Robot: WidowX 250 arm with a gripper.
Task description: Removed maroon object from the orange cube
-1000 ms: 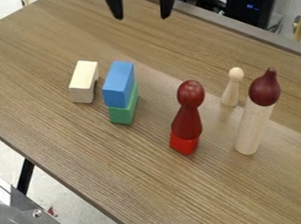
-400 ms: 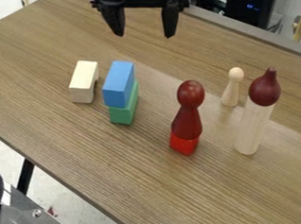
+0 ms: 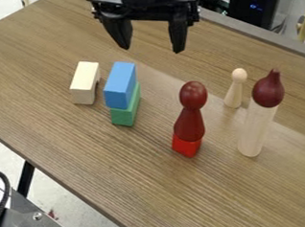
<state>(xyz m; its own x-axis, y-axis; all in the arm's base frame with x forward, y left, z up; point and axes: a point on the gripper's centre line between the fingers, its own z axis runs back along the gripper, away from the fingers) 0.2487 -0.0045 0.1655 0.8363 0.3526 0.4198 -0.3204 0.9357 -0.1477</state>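
The black two-finger pincer (image 3: 151, 48) hangs over the table (image 3: 204, 199) with its fingers spread wide and nothing between them. The maroon, pawn-shaped wooden piece with a rounded head (image 3: 189, 125) stands upright on the small red-orange cube (image 3: 186, 146), nearer the camera than the pincer and a little to the right of it in the view.

The step in hand looks to be the approach. The pincer should come toward the camera and slightly right, staying above the rounded head until its fingers flank the piece evenly, then go straight down. The narrow neck under the head seems the best hold; the body flares below it, so pads closing on that slope might slide or tip the piece. Closing slowly and evenly should keep it from toppling off its small base. The lift ought to be vertical at first, without downward push or twist, so the cube stays put.

Room at the sides matters. The blue block (image 3: 120, 83) on the green block (image 3: 126, 114) lies camera-ward and left of the pincer, and the pale round-headed peg (image 3: 236, 89) and the pale cylinder with a maroon pointed top (image 3: 254, 134) are to its right. A path wide of the line could clip either group.
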